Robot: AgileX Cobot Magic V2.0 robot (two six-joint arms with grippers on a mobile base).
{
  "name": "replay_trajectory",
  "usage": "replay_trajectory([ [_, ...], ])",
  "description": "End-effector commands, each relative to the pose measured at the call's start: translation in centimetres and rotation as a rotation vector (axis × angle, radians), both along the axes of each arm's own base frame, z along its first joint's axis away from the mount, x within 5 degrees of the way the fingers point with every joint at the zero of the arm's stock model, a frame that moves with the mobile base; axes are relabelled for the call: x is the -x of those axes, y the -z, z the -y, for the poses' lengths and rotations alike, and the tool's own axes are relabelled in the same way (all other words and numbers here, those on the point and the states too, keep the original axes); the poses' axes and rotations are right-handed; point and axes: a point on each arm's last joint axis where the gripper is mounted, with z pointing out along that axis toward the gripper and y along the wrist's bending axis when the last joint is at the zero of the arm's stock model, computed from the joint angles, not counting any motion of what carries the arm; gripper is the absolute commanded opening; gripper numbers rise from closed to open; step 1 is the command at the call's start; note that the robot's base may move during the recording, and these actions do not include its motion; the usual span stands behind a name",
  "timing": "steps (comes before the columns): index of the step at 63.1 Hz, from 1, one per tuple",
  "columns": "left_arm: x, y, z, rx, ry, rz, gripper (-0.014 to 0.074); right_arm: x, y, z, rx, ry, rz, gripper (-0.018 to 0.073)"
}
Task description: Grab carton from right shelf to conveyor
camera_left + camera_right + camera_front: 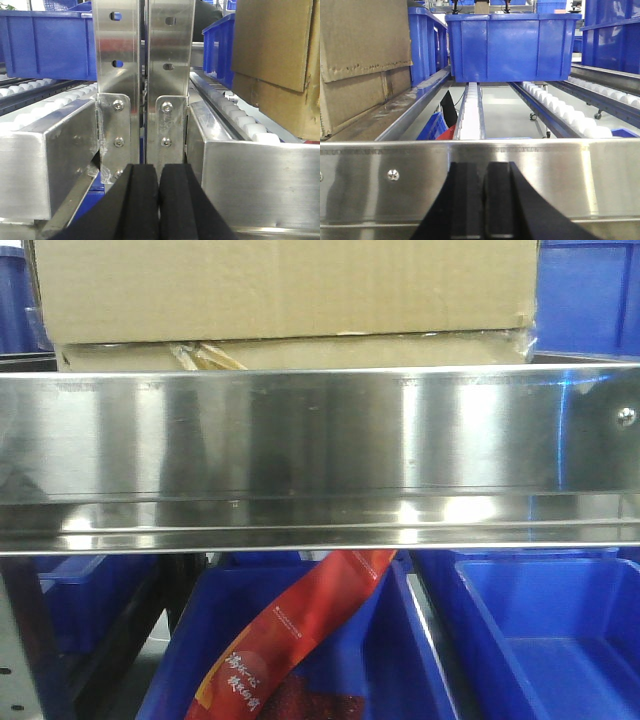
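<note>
The brown carton sits on the right shelf, just behind its shiny steel front rail. Crinkled tape hangs at the carton's bottom seam. The left wrist view has the carton at far right on the white rollers, and my left gripper shut and empty in front of two steel uprights. On the other side, the carton fills the left of the right wrist view. My right gripper is shut and empty, low in front of the steel rail. Neither gripper touches the carton. The conveyor is in both wrist views.
Blue bins stand on the level under the rail, one holding a red packet. Another blue bin rests on the roller tracks to the right of the carton. A blue bin sits on the neighbouring shelf left of the uprights.
</note>
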Motion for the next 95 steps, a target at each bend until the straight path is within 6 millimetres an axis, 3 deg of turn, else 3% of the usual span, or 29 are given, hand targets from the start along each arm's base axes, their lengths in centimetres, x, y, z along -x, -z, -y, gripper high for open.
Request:
replay_trajectory([
  [1,0.1,-0.3,0.0,-0.005,0.000,0.026,-0.0009,0.0,-0.2,0.0,0.007,0.006,0.026,-0.0067],
  [46,0.1,-0.3,0.0,-0.005,0.000,0.028,-0.0009,0.0,-0.8,0.1,0.005,0.013,0.086,-0.0067],
  [64,0.1,-1.0,0.0,-0.010,0.004,0.100,-0.0009,0.1,-1.2,0.1,0.003,0.018,0.133,-0.0067],
  [76,0.3,-2.2,0.0,0.047,0.009,0.248,-0.0009,0.1,-1.2,0.1,-0.006,0.017,0.132,-0.0067],
  [79,0.3,-2.4,0.0,0.073,0.010,0.261,-0.0008,0.3,-2.5,0.1,-0.007,0.015,0.156,-0.0067],
  [85,1.0,-5.3,0.1,0.062,0.015,0.288,0.0031,1.4,-6.1,0.0,-0.005,0.001,0.171,-0.0067],
  [95,2.5,-10.7,0.2,-0.028,-0.006,0.238,0.0210,3.3,-12.2,-0.1,0.001,-0.021,0.169,-0.0067],
])
